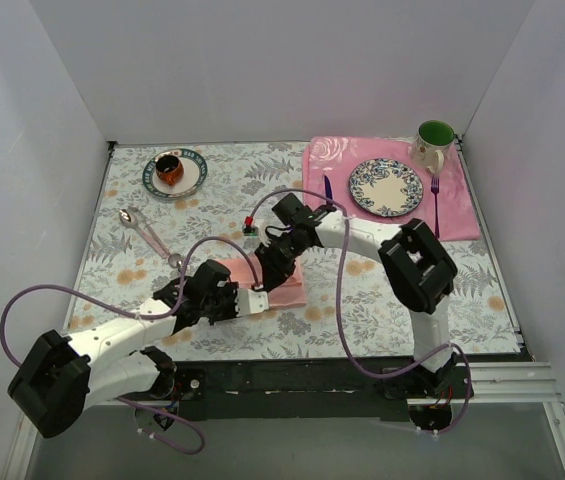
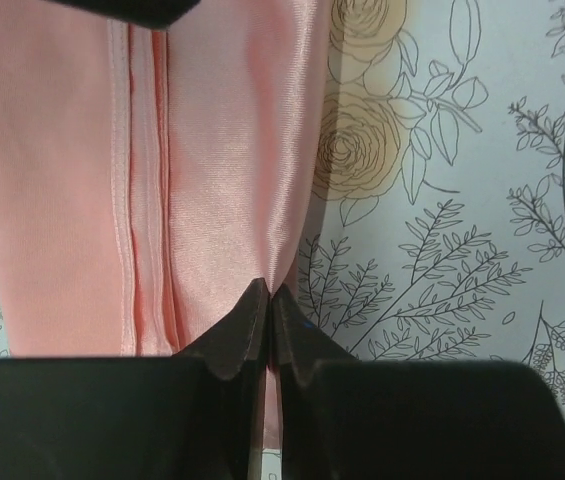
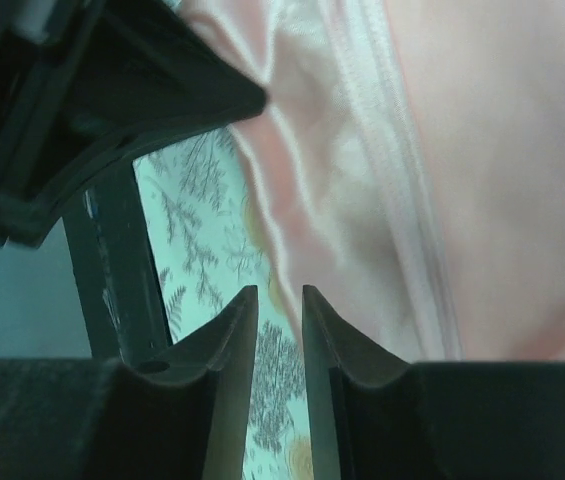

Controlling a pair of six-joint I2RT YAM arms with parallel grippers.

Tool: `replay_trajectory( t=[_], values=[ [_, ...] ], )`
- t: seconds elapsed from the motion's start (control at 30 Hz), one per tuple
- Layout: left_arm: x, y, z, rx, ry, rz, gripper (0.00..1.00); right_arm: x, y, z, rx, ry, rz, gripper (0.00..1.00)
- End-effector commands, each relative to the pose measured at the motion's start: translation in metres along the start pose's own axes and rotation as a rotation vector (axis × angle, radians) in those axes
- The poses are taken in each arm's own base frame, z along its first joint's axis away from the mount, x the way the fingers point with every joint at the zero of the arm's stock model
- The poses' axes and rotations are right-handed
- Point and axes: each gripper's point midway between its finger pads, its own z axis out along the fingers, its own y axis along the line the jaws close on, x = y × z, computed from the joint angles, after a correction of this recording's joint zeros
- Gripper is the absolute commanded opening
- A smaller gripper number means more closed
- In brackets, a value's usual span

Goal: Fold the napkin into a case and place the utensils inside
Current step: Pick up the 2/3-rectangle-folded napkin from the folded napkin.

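The salmon-pink napkin [image 1: 292, 285] lies folded into a narrow oblong near the table's front middle, partly under both arms. In the left wrist view its folds and seams [image 2: 212, 150] run away from me. My left gripper [image 2: 268, 290] is shut on the napkin's left end, with cloth pinched between the jaws; in the top view it is [image 1: 265, 298]. My right gripper [image 3: 280, 292] hovers narrowly open and empty just beside the napkin's rumpled edge [image 3: 342, 200]; in the top view it is [image 1: 267, 272]. The silver utensils [image 1: 148, 234] lie on the tablecloth to the left.
A rose-patterned pink placemat [image 1: 462, 215] at the back right holds a flowered plate [image 1: 386, 187], a purple knife [image 1: 328, 190], a purple fork [image 1: 435, 200] and a green mug [image 1: 434, 140]. A saucer with a brown cup [image 1: 174, 172] stands back left.
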Motion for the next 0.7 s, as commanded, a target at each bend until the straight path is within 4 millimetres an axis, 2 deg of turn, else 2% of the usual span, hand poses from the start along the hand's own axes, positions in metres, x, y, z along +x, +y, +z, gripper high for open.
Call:
replay_trajectory(
  t=[0.0,0.13,0.17,0.2,0.3,0.4,0.43,0.5,0.53,0.6,0.67],
  values=[
    [-0.028,0.009,-0.005,0.031,-0.069,-0.063,0.00,-0.004,0.018,-0.035,0.046,-0.077,-0.237,0.40],
    [-0.029,0.015,-0.005,0.068,-0.064,-0.150,0.00,0.011,0.012,-0.051,0.093,-0.118,-0.328,0.51],
    [-0.030,0.016,-0.005,0.074,-0.066,-0.160,0.00,0.007,0.014,-0.059,0.117,-0.145,-0.366,0.52],
    [-0.033,0.020,-0.007,0.074,-0.075,-0.165,0.00,0.013,0.010,-0.058,0.130,-0.162,-0.386,0.56],
    [-0.032,0.023,-0.006,0.101,-0.070,-0.193,0.00,0.009,0.007,-0.066,0.192,-0.230,-0.521,0.62],
    [-0.032,0.024,-0.006,0.147,-0.062,-0.225,0.00,0.005,0.002,-0.071,0.242,-0.256,-0.655,0.65],
    [-0.033,0.032,-0.008,0.139,-0.068,-0.241,0.00,0.005,0.000,-0.071,0.253,-0.256,-0.692,0.65],
    [-0.031,0.029,-0.006,0.184,-0.058,-0.268,0.00,-0.001,-0.005,-0.073,0.286,-0.257,-0.779,0.65],
    [-0.032,0.037,-0.007,0.178,-0.063,-0.284,0.00,-0.003,-0.007,-0.073,0.296,-0.259,-0.804,0.65],
    [-0.031,0.036,-0.005,0.219,-0.064,-0.323,0.00,-0.006,-0.010,-0.075,0.314,-0.257,-0.870,0.65],
    [-0.032,0.044,-0.005,0.225,-0.073,-0.350,0.00,-0.008,-0.012,-0.074,0.331,-0.277,-0.923,0.65]
  ],
)
